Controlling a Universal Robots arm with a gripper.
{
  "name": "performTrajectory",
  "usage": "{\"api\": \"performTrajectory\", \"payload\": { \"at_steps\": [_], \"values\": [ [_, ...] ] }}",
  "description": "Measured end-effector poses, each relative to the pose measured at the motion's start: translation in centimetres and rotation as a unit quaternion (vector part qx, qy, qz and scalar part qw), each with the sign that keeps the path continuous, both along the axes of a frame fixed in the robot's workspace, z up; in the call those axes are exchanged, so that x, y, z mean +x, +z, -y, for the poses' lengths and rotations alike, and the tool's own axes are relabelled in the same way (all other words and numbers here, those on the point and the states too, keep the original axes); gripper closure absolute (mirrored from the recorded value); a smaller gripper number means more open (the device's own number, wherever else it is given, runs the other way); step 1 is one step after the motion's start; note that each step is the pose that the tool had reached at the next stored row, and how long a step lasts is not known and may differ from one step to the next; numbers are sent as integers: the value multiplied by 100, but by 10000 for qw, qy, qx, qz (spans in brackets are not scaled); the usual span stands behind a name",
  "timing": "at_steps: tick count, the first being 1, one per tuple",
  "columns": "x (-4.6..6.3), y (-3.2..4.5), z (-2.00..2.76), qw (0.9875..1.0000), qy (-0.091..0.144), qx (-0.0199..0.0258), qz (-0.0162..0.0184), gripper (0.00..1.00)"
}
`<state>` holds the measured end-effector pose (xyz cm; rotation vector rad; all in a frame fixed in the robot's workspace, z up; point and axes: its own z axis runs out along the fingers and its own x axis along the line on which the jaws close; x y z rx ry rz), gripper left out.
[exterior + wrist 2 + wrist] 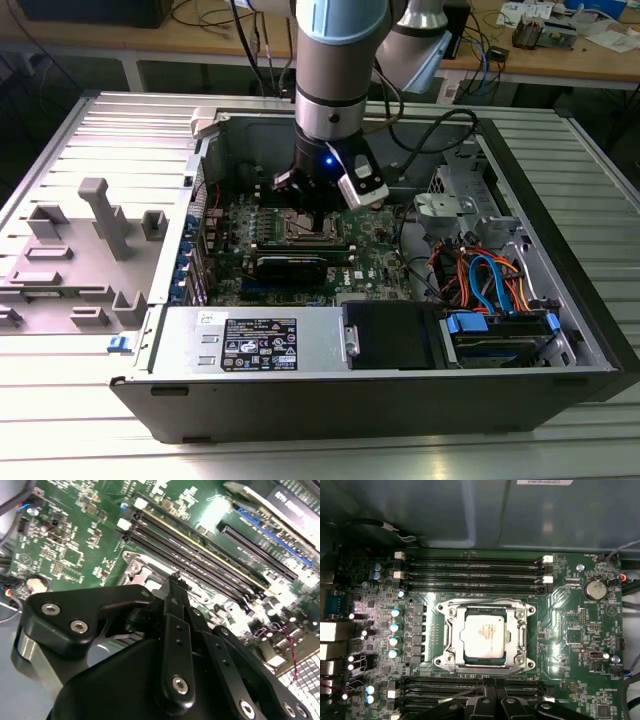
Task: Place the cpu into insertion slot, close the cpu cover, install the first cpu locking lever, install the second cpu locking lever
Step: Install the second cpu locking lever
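Open grey desktop computer case [560, 290] lies on its side on a ribbed silver aluminium bench [90, 130]. Grey plastic fixture blocks [95, 235] stand on the bench toward the exterior view's left edge. Wooden tables with cables and loose parts [540, 45] run along the far side of the room.

Green circuit board [570, 625] sits on the case floor. Square silvery insertion slot [525, 630] is near the board's middle, between two banks of long black memory slots [470, 570]. Square silver cpu [485, 636] lies flat in the slot. Thin silvery cpu cover [451, 630] is down around the cpu, which shows through its window. Thin wire locking levers [480, 601] run along the socket's edges; whether they are latched cannot be told.

Black gripper [175, 580] hangs just above the socket in the second wrist view, fingers [172, 605] pressed together, nothing between them. In the exterior view the gripper [310, 205] stands over the board's far part.

Silver-grey power supply [255, 345] with a label lies along the case's near wall; blue and orange cables [490, 280] are bundled at the exterior view's right.
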<state>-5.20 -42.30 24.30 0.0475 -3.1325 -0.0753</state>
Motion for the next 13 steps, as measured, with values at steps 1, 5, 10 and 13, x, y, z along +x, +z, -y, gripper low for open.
{"api": "performTrajectory", "payload": {
  "at_steps": [1,5,10,13],
  "values": [
    [0,-4,5,10000,0,1,-40,89],
    [-23,-20,14,9999,-1,2,-121,89],
    [-73,-51,14,9999,0,1,-128,89],
    [-73,-61,13,9999,0,2,-127,89]
  ]
}}
